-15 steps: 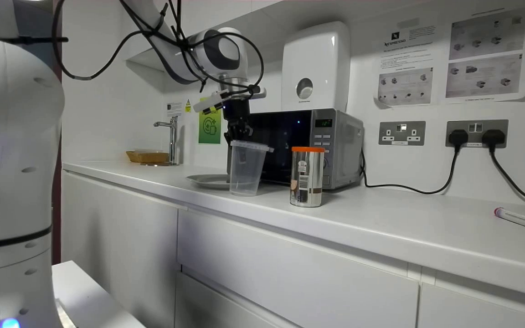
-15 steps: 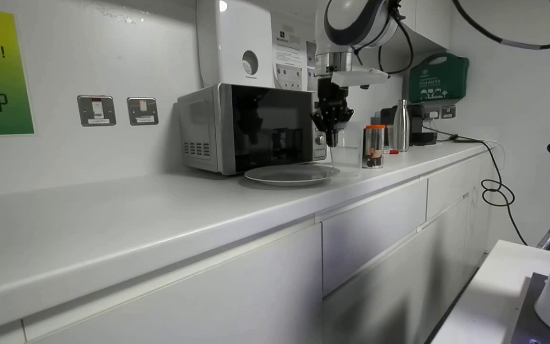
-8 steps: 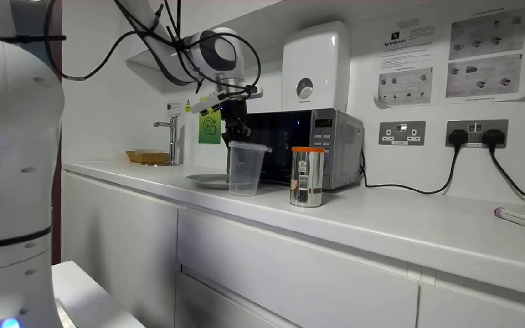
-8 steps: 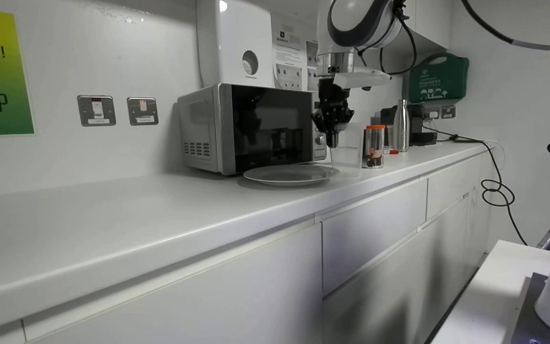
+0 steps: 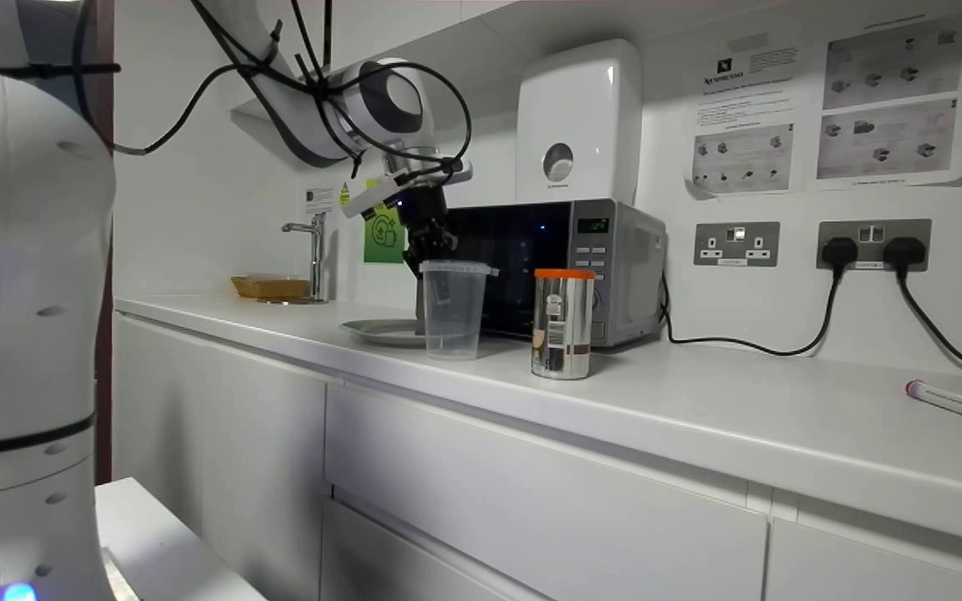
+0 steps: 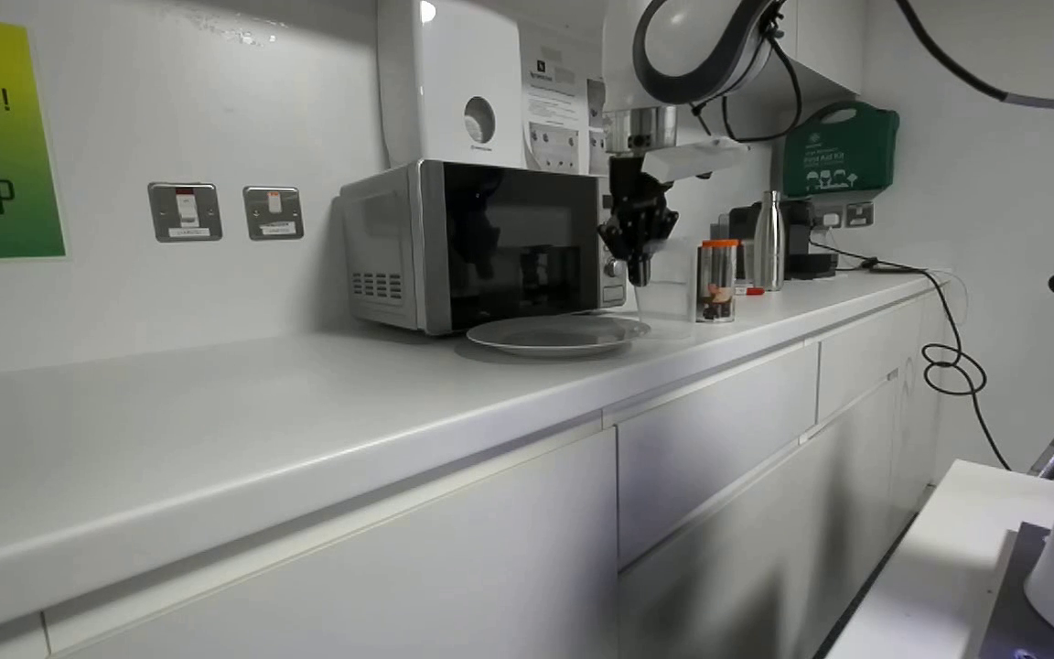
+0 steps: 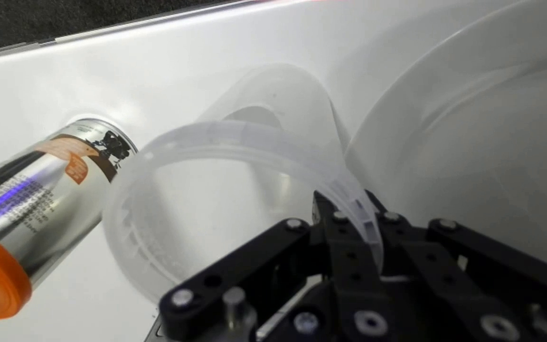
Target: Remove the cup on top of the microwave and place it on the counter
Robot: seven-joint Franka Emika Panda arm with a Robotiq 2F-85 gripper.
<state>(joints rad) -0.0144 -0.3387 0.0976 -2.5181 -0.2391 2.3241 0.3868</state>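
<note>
The cup (image 5: 458,317), a clear plastic tumbler, stands nearly upright in front of the microwave (image 5: 523,250). In an exterior view it shows faintly (image 6: 671,311). Its base is at the level of the counter (image 5: 723,392); I cannot tell whether it touches. My gripper (image 5: 431,292) points down at the cup's rim. In the wrist view the gripper (image 7: 347,197) is shut on the cup wall, with the rim (image 7: 235,142) running between the fingers. One finger is inside the cup and one outside. The pads are partly hidden by the rim.
A grey plate (image 6: 554,340) lies beside the cup, close to its base. A metallic canister with an orange lid (image 5: 562,325) stands on the cup's other side. A red marker (image 5: 961,402) and a steel bottle (image 6: 770,243) are farther along. The counter's front edge is close.
The wrist has tilted and shifted slightly left in an exterior view. The cup has turned with it, from leaning to nearly upright, its base swinging right. The plate and canister have not moved.
</note>
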